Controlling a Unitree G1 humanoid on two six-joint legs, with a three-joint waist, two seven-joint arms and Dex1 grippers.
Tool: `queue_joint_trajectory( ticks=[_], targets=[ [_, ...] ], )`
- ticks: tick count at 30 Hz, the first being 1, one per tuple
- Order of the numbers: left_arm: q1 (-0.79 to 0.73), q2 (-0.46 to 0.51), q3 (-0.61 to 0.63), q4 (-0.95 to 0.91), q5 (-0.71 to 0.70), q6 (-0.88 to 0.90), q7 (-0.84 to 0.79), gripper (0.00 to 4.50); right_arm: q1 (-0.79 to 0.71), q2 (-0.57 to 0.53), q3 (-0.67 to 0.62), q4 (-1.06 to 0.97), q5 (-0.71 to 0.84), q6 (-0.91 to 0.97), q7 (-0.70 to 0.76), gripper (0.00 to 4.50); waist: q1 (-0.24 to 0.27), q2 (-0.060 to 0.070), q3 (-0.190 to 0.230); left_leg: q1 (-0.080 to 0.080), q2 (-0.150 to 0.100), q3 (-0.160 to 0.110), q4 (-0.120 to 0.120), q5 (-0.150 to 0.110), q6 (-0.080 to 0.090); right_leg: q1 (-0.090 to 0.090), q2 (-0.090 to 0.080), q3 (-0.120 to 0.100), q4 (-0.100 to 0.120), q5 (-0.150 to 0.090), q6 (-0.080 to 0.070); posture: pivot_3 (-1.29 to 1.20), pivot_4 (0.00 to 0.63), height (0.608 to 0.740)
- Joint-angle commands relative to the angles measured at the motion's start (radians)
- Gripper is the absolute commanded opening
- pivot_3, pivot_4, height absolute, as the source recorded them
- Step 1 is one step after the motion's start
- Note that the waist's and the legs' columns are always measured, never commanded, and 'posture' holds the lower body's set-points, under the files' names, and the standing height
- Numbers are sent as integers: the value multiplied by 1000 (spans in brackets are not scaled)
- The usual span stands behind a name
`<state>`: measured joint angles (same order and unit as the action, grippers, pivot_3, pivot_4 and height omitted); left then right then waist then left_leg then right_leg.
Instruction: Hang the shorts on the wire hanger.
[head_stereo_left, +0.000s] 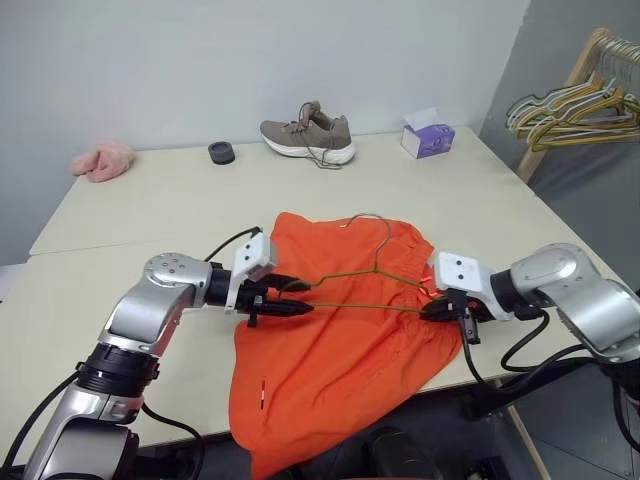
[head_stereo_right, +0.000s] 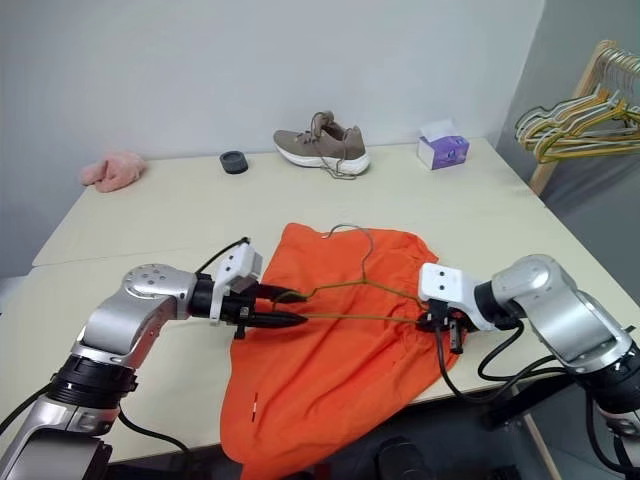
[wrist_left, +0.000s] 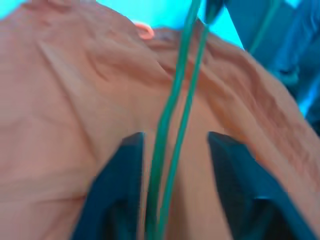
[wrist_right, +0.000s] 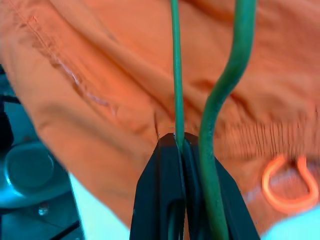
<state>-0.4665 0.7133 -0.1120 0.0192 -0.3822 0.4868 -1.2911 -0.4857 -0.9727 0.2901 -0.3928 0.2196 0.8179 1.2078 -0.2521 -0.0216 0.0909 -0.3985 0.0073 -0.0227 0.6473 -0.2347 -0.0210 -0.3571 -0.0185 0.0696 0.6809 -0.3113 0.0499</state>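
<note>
- Bare tabletop (head_stereo_left: 150, 205) lies between the shorts (head_stereo_left: 340, 350) and the far-edge shoe (head_stereo_left: 308, 133).
- Hanger rack (head_stereo_left: 590, 95) crowds the right side.

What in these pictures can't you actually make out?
- The shorts: the lower hem is cut off by the head views' bottom edge.
- The wire hanger: its right corner is hidden behind the right gripper.
- The tissue box: its print is too small to read.
- The rack hangers: bunched too tightly to count.

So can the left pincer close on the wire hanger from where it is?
Probably yes: the left pincer is open, the wire hanger runs between its fingers, and nothing blocks them.
</note>
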Motion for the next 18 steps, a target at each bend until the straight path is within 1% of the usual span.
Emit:
queue_joint_trajectory(
  ticks=[1,2,5,9,12,15,18],
  targets=[
    [-23,-9,51,-3,-47,38,26,3459,30,-24,-72,-53,43,32,-17,0,-1,0,0,0,0,0,0,0,0,0,0,0,0,-1,1,-291,48,740],
    [-25,-7,59,-4,-55,47,30,3780,46,-28,-88,-60,52,43,-27,0,-2,0,0,0,0,0,0,0,0,0,0,0,0,-1,2,-295,49,740],
    [-43,-2,86,14,-72,78,52,3780,113,-36,-164,-88,93,98,-65,0,-2,0,0,0,0,0,0,0,0,0,0,0,0,-1,2,-307,50,740],
    [-82,-5,110,87,-54,69,100,3780,246,-51,-346,-87,146,178,-121,0,-1,0,0,0,0,0,0,0,0,0,0,0,0,-1,2,-321,54,740],
    [-79,4,91,105,-32,37,86,3780,362,-65,-468,-73,157,205,-154,0,-1,-1,0,0,-2,1,0,0,0,1,1,0,-1,-1,3,-338,57,740],
    [-66,3,68,96,-18,12,69,3780,444,-63,-539,-76,176,237,-179,0,-5,-1,0,0,-2,2,0,0,0,1,1,1,-1,-2,3,-363,63,740],
    [-61,-14,49,72,-29,-1,41,3780,532,-55,-613,-19,179,275,-210,0,-14,-1,0,0,-2,2,0,0,0,1,1,2,-1,-2,3,-370,63,740]
  ],
)
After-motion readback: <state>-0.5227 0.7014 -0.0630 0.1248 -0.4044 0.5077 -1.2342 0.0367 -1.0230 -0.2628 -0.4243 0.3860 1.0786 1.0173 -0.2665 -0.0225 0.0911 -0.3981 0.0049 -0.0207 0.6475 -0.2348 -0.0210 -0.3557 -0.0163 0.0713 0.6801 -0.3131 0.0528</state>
